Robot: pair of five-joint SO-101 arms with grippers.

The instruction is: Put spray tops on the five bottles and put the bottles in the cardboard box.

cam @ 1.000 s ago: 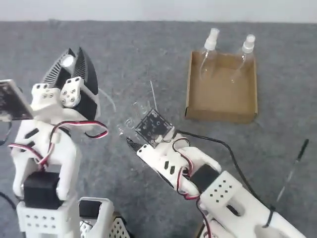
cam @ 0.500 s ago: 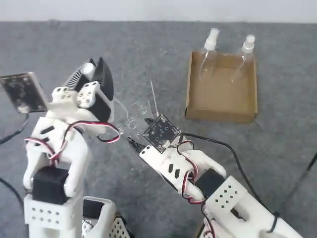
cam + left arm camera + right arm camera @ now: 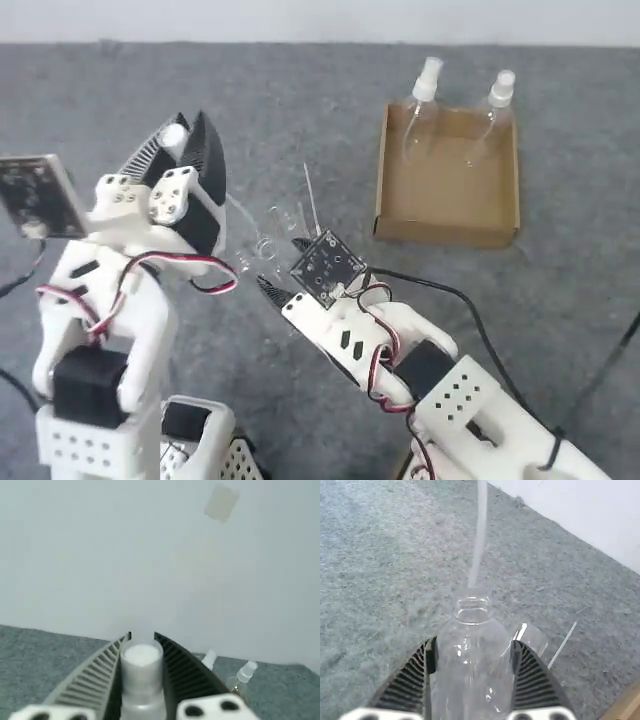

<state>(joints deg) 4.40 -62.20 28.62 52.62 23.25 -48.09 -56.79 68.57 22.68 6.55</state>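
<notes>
Left hand (image 3: 188, 126), raised at the left of the scene, has its two ribbed black fingers closed round a white plastic spray top (image 3: 142, 666). The top is a smooth, round cylinder held upright between them, with its flat end showing.

Right hand (image 3: 472, 650) sits low near the middle of the surface (image 3: 300, 90), which is a grey, felt-like mat with a coarse nap. Its ribbed fingers are clamped on the shoulders of a clear plastic bottle (image 3: 471, 625). The bottle is rounded and glossy, and its threaded neck is open and uncapped. A thin, translucent dip tube (image 3: 480, 530) hangs down to that neck. Its lower end meets the rim, but whether it has gone inside cannot be told.

Just beyond the held bottle lies another clear plastic piece (image 3: 530, 637), its form hard to make out, and beside that a loose thin tube (image 3: 311, 198) lies flat on the mat.

Far right stands the cardboard box (image 3: 447, 232), shallow, brown and square, with low walls. Two clear bottles, one (image 3: 420, 110) and the other (image 3: 490, 115), lie in it side by side. Both carry white spray tops, and their heads stick out over the far wall. The box is well apart from both hands.
</notes>
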